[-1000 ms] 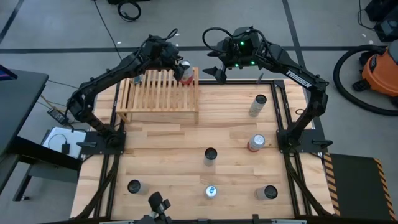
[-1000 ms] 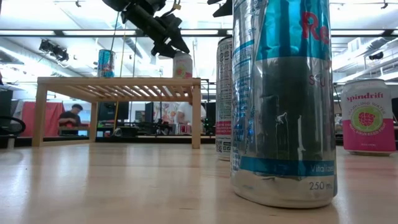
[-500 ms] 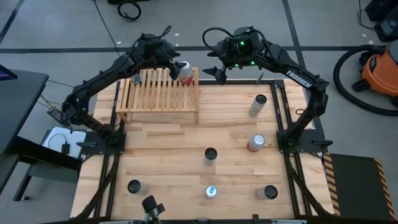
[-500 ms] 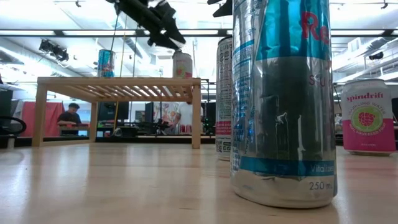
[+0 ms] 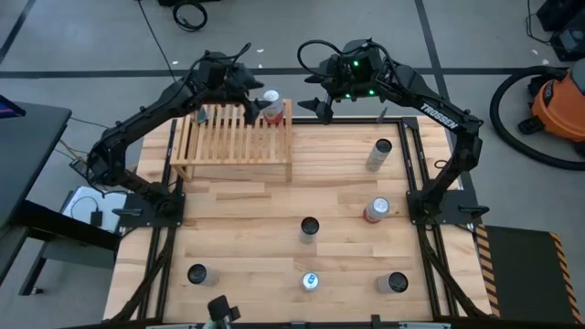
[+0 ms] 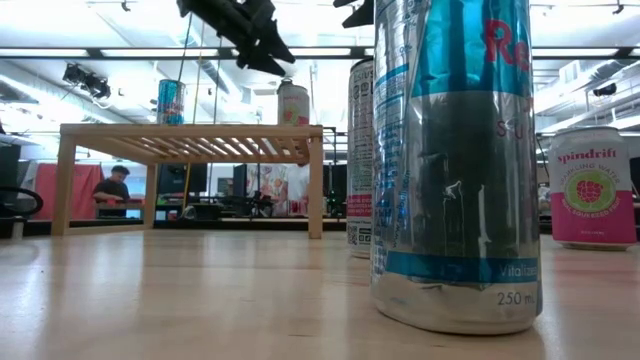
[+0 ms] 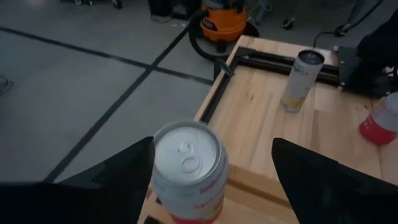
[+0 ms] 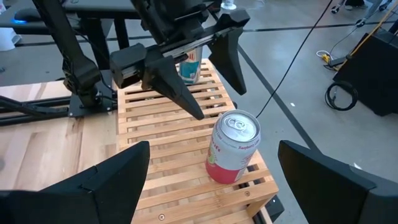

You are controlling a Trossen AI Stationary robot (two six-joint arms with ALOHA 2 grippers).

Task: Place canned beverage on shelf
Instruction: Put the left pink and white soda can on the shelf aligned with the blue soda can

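Note:
The light-wood shelf [image 5: 233, 137] stands at the table's far left. A pink can [image 5: 271, 104] stands upright by its base on the slats at the shelf's far right corner; it also shows in the right wrist view [image 8: 232, 148] and the left wrist view [image 7: 189, 172]. A blue can [image 5: 201, 116] stands on the shelf's far left. My left gripper [image 5: 249, 102] is open, above and just left of the pink can, touching nothing. My right gripper [image 5: 322, 107] is open and empty over the table's far edge, right of the shelf.
Several loose cans stand on the table: a silver one [image 5: 378, 153] at the right, a pink one [image 5: 376, 210] below it, one in the middle [image 5: 309, 228], three along the near edge [image 5: 312, 281]. An orange shop vacuum [image 5: 559, 100] stands on the floor at the right.
My left gripper has risen and drawn back from the pink can toward the table's left. The can stays upright on the shelf's far right corner.

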